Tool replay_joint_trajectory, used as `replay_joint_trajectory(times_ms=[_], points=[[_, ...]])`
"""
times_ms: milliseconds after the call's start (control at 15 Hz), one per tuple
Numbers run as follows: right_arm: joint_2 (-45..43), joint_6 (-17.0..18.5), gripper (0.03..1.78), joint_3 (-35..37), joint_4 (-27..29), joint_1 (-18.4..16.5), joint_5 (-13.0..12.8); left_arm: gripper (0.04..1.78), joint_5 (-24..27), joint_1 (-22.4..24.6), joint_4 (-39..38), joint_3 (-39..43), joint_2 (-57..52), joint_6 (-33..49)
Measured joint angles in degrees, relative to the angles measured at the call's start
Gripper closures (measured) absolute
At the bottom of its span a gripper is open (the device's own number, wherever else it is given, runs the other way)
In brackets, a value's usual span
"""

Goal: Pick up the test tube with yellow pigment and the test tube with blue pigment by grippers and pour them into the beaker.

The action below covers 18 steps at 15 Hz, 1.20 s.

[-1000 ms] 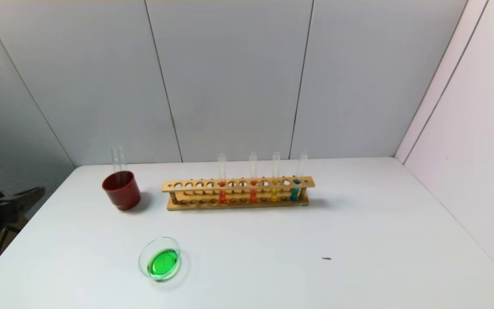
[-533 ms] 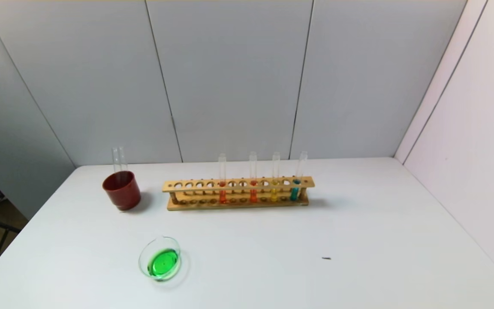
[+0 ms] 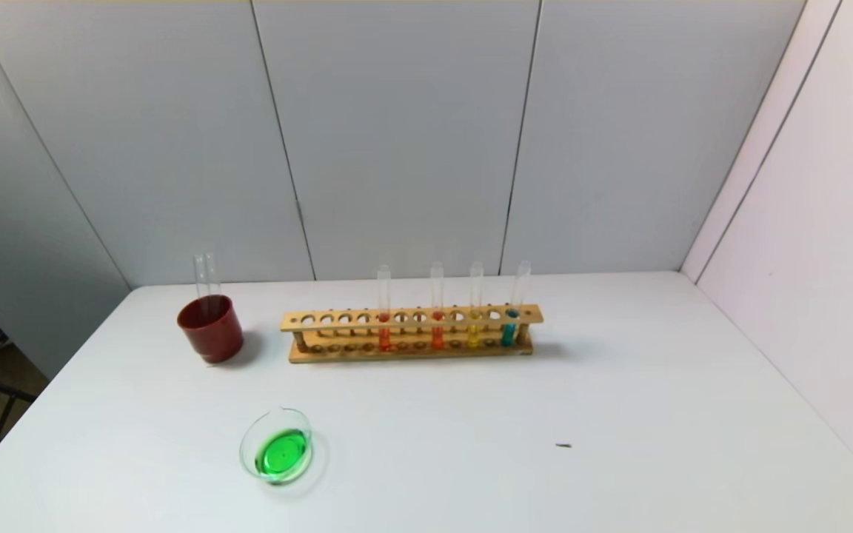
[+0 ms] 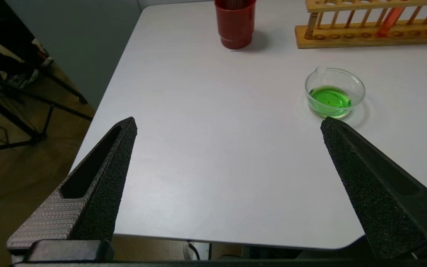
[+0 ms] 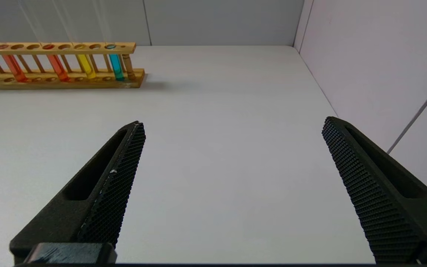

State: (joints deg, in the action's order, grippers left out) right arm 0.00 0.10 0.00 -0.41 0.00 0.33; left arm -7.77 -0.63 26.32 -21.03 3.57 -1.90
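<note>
Oddly, the beaker [image 3: 276,447] already holds green liquid, yet the test tube with yellow pigment [image 3: 474,305] and the test tube with blue pigment [image 3: 513,308] both stand in the wooden rack [image 3: 412,333], each with colour in it; the blue tube leans slightly at the rack's right end, the yellow one sits just to its left; two orange-red tubes [image 3: 383,309] stand further left in the same rack.

The beaker sits on the white table [image 3: 619,414] nearer the robot than the rack, well apart from it, pouring lip toward the rack; a dark-red cup [image 3: 209,327] with two empty clear tubes [image 3: 205,275] stands left of the rack.

Neither arm shows in the head view; the left gripper [image 4: 228,124] hangs over the near left corner of the table, jaws spread wide, nothing between them, the beaker beyond one fingertip; the right gripper [image 5: 232,124] hangs high over the right side of the table, jaws equally wide and empty, the rack well off.

Judgement: green suggests a yellow-and-blue mix is in the beaker, so pouring may be finished; if not, both pick-ups and both pours remain.
</note>
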Motion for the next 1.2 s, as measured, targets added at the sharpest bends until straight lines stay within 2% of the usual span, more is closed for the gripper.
replay_joint_trajectory(times_ms=[200, 467, 733, 1200], points=[[0.0, 0.0, 0.07, 0.0, -0.02, 0.0, -0.02, 0.07, 3.13, 0.04, -7.12, 6.81, -2.76, -0.18], [0.0, 0.0, 0.07, 0.0, -0.02, 0.0, -0.02, 0.07, 7.03, 0.09, -25.91, 19.16, -3.62, -2.15], [0.0, 0.0, 0.07, 0.0, 0.0, 0.0, 0.0, 0.07, 8.28, 0.11, -25.5, 20.87, -3.71, -0.46], [0.0, 0.0, 0.07, 0.0, 0.0, 0.0, 0.0, 0.07, 7.55, 0.11, -25.7, 21.03, -3.71, 2.78]])
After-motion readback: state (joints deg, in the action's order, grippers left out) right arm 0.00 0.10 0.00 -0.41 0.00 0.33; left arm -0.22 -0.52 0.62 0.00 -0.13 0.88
